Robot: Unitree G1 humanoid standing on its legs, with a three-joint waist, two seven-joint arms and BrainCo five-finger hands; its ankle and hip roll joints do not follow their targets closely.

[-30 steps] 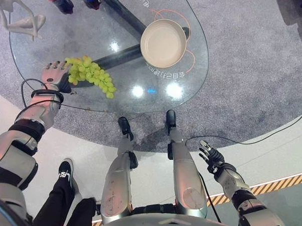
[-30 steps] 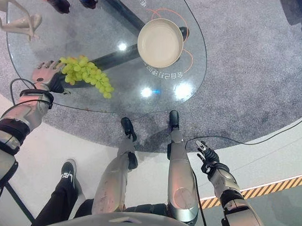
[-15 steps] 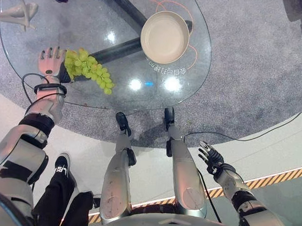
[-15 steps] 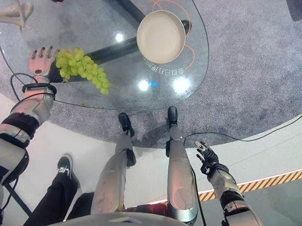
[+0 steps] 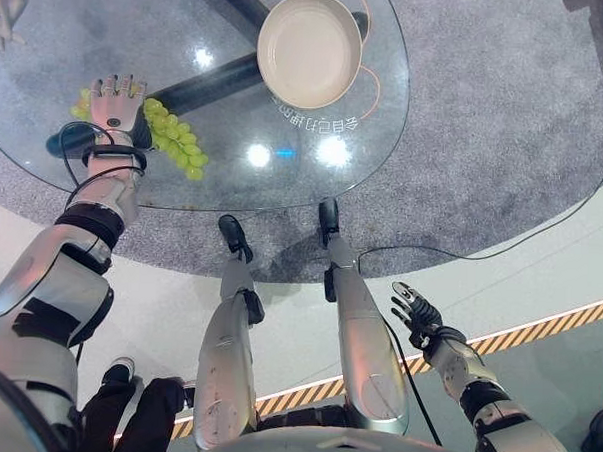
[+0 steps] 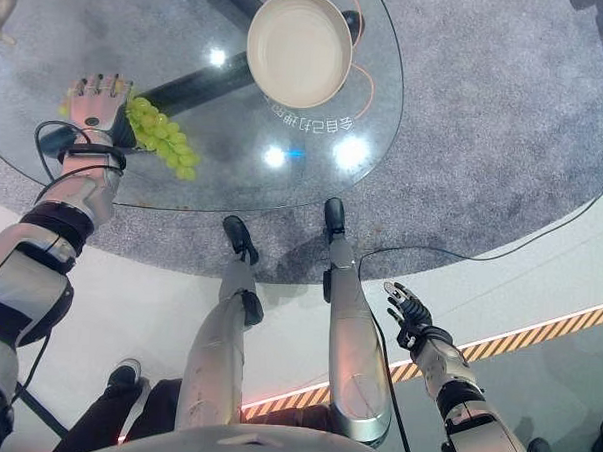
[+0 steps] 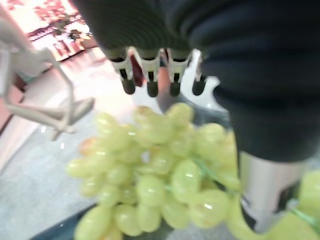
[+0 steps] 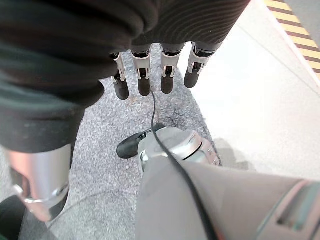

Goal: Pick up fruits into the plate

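Over the grapes (image 5: 172,137) at the glass table's (image 5: 110,37) left, my left hand (image 5: 116,103) hovers with fingers straight, nothing gripped; right hand (image 5: 416,311) hangs loose; next I close, then carry right to the plate (image 5: 309,48).

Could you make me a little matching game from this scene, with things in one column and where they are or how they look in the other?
Things:
1. grapes
2. plate
3. left hand
4. right hand

Descriptions:
A. empty, on the glass table
B. low beside the robot, away from the table, fingers straight
C. green bunch lying on the glass
D. stretched out flat over the bunch, fingers straight

Pairs: 1-C, 2-A, 3-D, 4-B
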